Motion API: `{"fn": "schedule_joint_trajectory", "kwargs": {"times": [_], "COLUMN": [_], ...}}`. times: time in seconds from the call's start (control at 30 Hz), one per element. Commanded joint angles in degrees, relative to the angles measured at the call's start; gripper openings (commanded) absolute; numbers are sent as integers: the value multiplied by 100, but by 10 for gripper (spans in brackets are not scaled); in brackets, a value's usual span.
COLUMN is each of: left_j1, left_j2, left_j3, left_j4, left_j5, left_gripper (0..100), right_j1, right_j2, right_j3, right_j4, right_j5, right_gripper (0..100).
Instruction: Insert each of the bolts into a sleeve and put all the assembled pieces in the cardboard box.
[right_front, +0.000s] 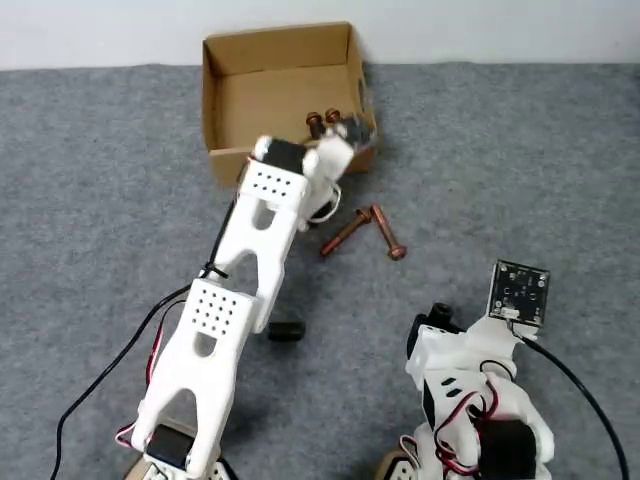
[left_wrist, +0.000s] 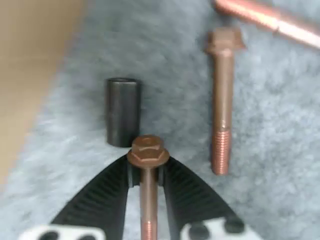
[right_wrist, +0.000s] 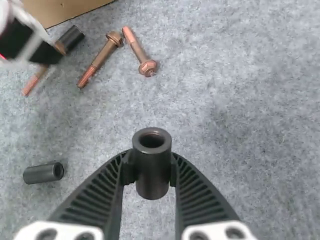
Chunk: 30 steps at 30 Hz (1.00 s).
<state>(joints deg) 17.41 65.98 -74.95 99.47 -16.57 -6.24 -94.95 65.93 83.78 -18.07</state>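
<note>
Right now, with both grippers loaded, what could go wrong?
The left gripper pinches its bolt just below the head, head outward, so the shank could swing and miss the held sleeve in the right gripper. The bolt head also sits close to a lying sleeve and might nudge it rolling.

Table covering (right_front: 520, 150): grey felt-like fabric w/ short fuzzy nap, mottled light/dark grey. In the high view it runs from the 6 o'clock edge nearly to 12, and fully across from 9 to 3. At 12 o'clock a pale whitish strip (right_front: 100, 30) spans the whole width and meets the grey along a straight, approx. level line; can't tell if it's wall or bare surface. Light is soft & even, seemingly from overhead. Shadows on the fabric are faint w/ blurred edges. Close up in both wrist views, the fibres look matted, w/ lighter flecks and darker patches.
</note>
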Motion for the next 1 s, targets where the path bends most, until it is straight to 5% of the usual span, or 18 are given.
{"fn": "schedule_joint_trajectory", "kwargs": {"times": [0.0,0.47,0.97], "left_j1": [158,633,633], "left_j2": [-1327,-6523,-11666], "left_j3": [224,6053,11046], "left_j4": [123,-149,-3262], "left_j5": [413,1591,3200], "left_gripper": [4,3,3], "right_j1": [13,-321,-1780], "right_j2": [4,-4,-13], "right_j3": [-35,-70,-237], "right_j4": [-92,-75,-532], "right_j5": [-70,-62,-35], "right_gripper": [8,8,8]}}
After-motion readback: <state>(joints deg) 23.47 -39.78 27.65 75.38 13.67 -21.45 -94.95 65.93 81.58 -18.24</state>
